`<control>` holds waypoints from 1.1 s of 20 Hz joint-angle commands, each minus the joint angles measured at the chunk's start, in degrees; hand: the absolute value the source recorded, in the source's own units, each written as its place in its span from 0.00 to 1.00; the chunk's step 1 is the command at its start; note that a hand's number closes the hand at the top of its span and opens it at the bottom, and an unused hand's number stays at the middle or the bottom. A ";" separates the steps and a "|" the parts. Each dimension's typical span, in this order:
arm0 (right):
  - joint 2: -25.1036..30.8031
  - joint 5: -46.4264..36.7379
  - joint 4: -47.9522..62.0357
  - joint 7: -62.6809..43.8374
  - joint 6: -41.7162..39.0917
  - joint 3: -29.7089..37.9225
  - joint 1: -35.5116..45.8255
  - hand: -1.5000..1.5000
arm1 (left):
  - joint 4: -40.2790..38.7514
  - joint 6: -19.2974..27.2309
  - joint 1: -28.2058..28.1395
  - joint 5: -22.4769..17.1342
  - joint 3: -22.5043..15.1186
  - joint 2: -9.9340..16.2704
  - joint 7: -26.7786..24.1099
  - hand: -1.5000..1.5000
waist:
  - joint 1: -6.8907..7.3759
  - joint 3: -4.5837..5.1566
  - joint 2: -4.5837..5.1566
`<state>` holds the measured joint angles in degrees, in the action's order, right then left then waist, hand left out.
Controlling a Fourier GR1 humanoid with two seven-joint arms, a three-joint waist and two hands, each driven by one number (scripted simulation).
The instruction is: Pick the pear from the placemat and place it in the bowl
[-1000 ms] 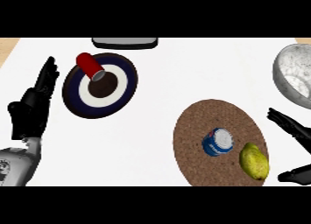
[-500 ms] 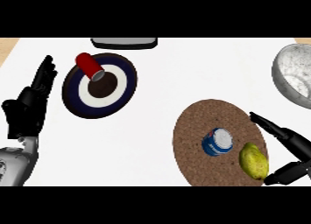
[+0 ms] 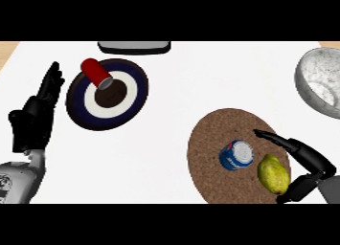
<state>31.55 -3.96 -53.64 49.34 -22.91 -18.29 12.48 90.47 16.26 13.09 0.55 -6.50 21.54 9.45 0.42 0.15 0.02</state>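
The pear lies on the placemat, at its right edge, just beside a blue-and-white can; no label text is legible. The right robot hand brackets the pear, fingers apart, not closed on it. The bowl holds nothing. A red can lies on the plate. The left robot hand rests open on the worktop.

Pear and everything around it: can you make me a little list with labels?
pear: yellow-green, lying on the placemat
blue can: on the placemat, just left of the pear
right hand: open, fingers and thumb around the pear, not closed
bowl: grey, at the right edge
red can: lying on the plate
left hand: open, resting at left
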 commanded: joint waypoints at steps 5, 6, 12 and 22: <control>-4.58 -3.60 6.83 10.74 1.70 -0.48 3.72 1.00 | 1.91 -0.36 -0.88 2.13 -0.20 -1.36 1.10 0.50 | 0.34 -0.24 0.12; -3.73 -3.30 1.18 10.96 2.86 -1.49 -1.91 1.00 | 2.22 -1.17 -2.14 1.05 0.81 -1.04 0.53 0.50 | -0.25 -0.19 -0.05; -3.92 -0.15 2.31 11.06 -0.22 -0.20 2.06 1.00 | -1.11 -1.79 0.15 1.22 1.94 -1.78 -0.63 0.50 | -0.12 -0.20 0.10; 5.63 -27.38 -21.36 -18.05 19.76 -16.01 -6.10 1.00 | 0.01 -2.27 -2.36 1.23 3.93 0.18 0.93 0.50 | -3.76 0.45 -1.69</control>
<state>35.04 -21.83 -68.71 39.67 -7.48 -28.16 10.09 90.91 14.17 11.42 1.92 -3.24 21.22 10.19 -1.65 1.14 -1.72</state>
